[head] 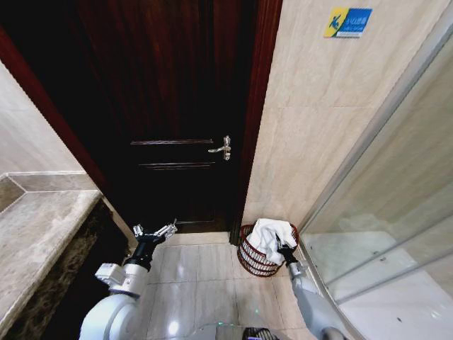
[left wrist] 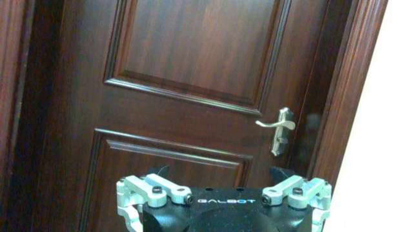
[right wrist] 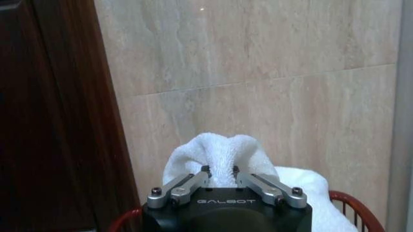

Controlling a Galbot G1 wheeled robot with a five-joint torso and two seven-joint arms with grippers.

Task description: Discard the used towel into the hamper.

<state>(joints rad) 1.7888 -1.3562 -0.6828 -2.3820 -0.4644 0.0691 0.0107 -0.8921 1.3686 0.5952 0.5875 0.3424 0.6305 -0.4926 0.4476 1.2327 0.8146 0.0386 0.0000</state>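
The white towel (head: pixel 271 234) is bunched over the hamper (head: pixel 251 258), a round reddish-brown wire basket on the floor by the tiled wall. Part of the cloth lies inside it and part rises above the rim. My right gripper (head: pixel 282 248) is at the hamper's right side, shut on the towel. In the right wrist view its fingers pinch a raised fold of the towel (right wrist: pixel 213 150) at the gripper (right wrist: pixel 221 170), with the red hamper rim (right wrist: pixel 351 200) below. My left gripper (head: pixel 154 231) hangs open and holds nothing, facing the door; it also appears in the left wrist view (left wrist: pixel 219 171).
A dark wooden door (head: pixel 177 106) with a metal lever handle (head: pixel 221 149) stands straight ahead. A stone counter (head: pixel 35 227) runs along the left. A glass shower partition (head: pixel 396 234) closes off the right. Tiled floor (head: pixel 198 276) lies open between my arms.
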